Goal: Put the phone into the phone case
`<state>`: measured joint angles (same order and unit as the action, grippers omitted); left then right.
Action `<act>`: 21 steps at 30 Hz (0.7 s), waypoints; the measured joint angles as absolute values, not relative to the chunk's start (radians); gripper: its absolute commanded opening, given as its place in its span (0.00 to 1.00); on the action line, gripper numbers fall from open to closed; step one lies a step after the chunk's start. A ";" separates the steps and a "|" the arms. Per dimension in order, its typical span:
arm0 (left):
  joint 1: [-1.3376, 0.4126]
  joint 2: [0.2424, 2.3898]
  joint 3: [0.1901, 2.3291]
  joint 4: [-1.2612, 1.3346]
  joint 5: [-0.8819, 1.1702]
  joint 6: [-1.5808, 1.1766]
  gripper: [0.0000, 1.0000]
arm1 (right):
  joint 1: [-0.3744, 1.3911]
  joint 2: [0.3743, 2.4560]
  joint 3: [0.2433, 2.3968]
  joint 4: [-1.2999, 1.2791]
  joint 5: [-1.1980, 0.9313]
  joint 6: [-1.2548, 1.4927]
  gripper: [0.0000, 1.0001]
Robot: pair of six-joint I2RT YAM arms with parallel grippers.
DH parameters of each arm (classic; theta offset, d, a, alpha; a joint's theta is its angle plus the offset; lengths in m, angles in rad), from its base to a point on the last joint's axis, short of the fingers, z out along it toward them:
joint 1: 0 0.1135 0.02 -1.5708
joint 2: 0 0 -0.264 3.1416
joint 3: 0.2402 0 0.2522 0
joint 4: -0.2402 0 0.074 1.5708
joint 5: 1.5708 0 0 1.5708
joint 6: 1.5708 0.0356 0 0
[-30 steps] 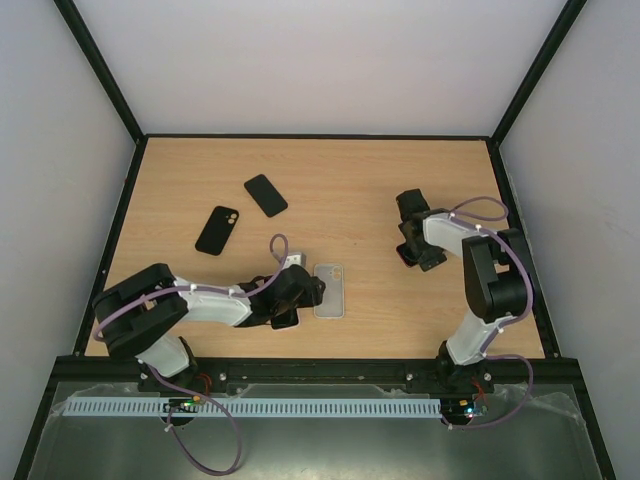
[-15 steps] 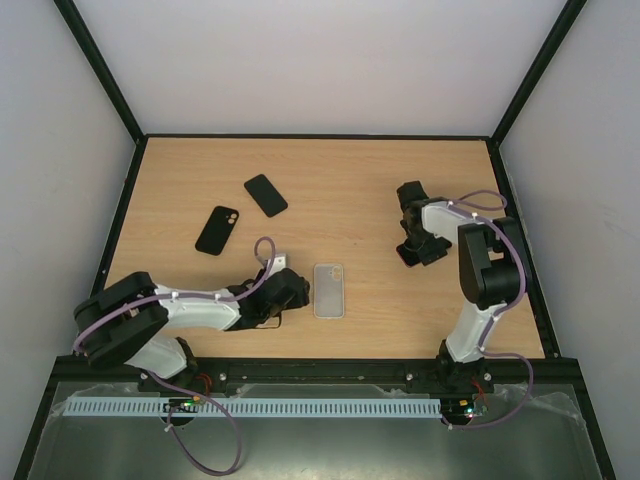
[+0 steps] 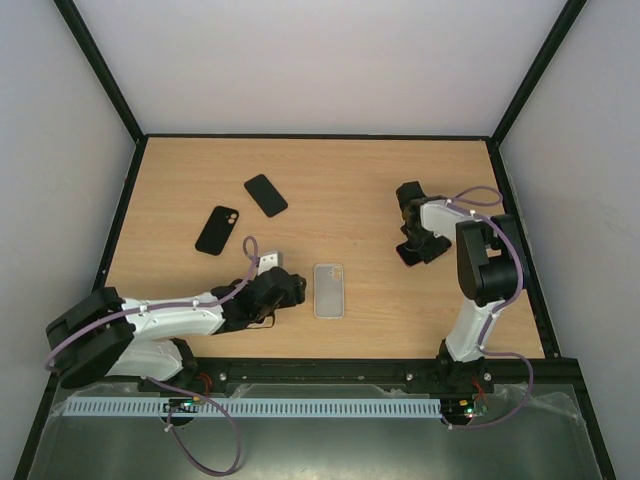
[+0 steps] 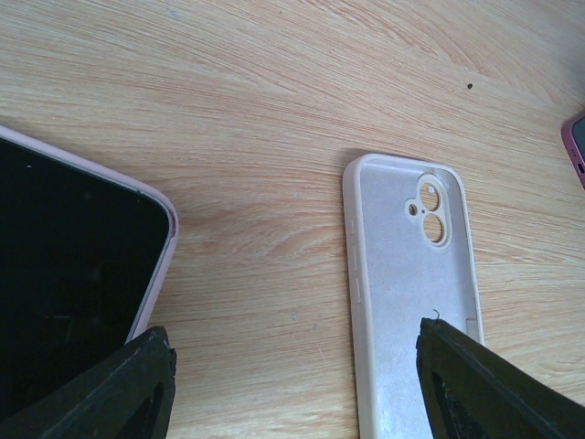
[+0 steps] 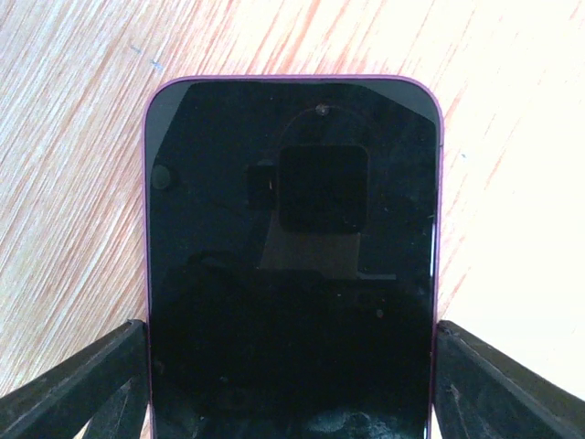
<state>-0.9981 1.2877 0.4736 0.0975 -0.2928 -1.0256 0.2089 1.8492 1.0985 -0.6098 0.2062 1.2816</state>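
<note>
The pale, empty phone case (image 3: 329,290) lies open side up at the table's middle; it also shows in the left wrist view (image 4: 411,302). My left gripper (image 3: 283,293) is open and empty just left of the case, its jaws wide apart (image 4: 292,375). A pale-pink-rimmed phone (image 4: 73,293) lies screen up under its left finger. My right gripper (image 3: 411,248) sits low at the right over a purple-rimmed phone (image 5: 291,256) that lies screen up. Its fingers (image 5: 82,393) press against both long edges of that phone.
Two black phones or cases lie at the back left, one (image 3: 217,230) with camera holes and one (image 3: 266,195) plain. A magenta corner (image 4: 576,151) shows at the right edge of the left wrist view. Black frame rails border the table.
My left gripper has drawn back to the left, away from the case, and the arm has stretched lower. The right gripper has barely moved and stays at the purple-rimmed phone.
</note>
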 measured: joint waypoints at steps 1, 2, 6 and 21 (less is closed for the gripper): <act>-0.998 1.279 0.470 0.096 -0.293 -1.026 0.72 | 0.209 1.848 1.096 -0.607 0.204 1.270 0.77; -0.998 1.271 0.467 0.093 -0.292 -1.026 0.72 | 0.209 1.847 1.093 -0.602 0.203 1.258 0.75; -0.998 1.232 0.448 0.088 -0.292 -1.026 0.73 | 0.208 1.831 1.067 -0.569 0.199 1.205 0.71; -0.998 1.040 0.413 0.037 -0.324 -0.989 0.95 | 0.315 1.703 0.866 -0.319 0.192 0.875 0.71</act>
<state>-0.9981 1.0405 0.4129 0.0372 -0.3237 -0.9894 0.3153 1.7035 0.8658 -0.3187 0.1917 0.8753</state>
